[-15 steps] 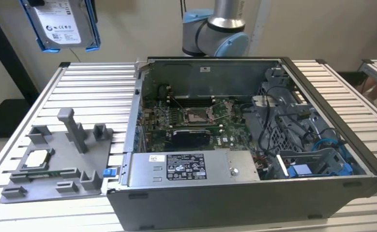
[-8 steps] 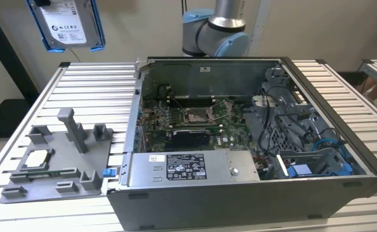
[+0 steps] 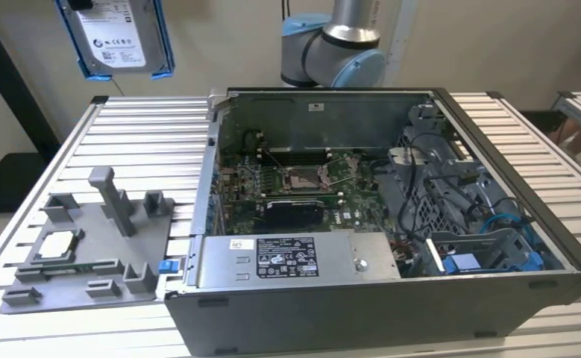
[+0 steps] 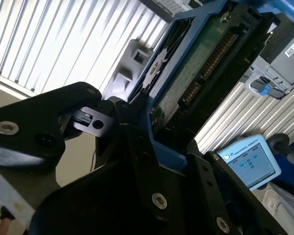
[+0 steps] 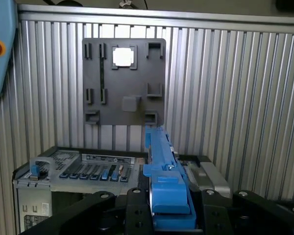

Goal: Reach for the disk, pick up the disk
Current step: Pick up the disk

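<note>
The disk (image 3: 118, 37), a silver-grey drive with a white label and a bright blue frame, hangs high above the slatted table at the exterior view's left, clear of every surface. In the second wrist view the disk (image 4: 196, 63) shows its green circuit-board underside and blue frame, with my gripper (image 4: 149, 129) shut on its near end by black fingers (image 4: 137, 147). In the first wrist view the disk (image 5: 161, 152) appears edge-on as a blue strip, clamped in my gripper (image 5: 169, 198).
An open computer case (image 3: 569, 261) takes up the middle and right of the slatted table (image 3: 141, 134). A grey fixture plate (image 3: 81, 291) holding a small silver chip (image 3: 57, 245) lies at the exterior view's left. The arm's base (image 3: 330, 52) stands behind the case. A teach pendant (image 4: 250, 161) lies off the table.
</note>
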You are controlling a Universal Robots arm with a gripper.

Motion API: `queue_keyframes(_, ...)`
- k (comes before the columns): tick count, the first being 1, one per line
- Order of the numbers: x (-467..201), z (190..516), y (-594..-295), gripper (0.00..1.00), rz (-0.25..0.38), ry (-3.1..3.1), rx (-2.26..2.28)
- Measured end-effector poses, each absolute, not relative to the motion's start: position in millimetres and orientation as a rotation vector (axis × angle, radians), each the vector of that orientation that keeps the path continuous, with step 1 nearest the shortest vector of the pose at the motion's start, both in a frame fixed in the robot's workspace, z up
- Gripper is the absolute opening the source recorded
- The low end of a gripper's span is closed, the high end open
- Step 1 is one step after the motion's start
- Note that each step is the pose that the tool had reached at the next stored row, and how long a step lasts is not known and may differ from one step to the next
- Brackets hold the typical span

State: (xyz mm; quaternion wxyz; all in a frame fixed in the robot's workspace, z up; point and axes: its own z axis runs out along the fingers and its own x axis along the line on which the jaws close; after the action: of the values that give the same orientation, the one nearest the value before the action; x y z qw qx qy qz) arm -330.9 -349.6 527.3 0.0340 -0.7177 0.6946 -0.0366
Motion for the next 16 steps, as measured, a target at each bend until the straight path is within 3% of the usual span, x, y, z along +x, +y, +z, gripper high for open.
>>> queue_keyframes(16, -295, 527, -350, 0.0, -0.113, 2.136, -2.207)
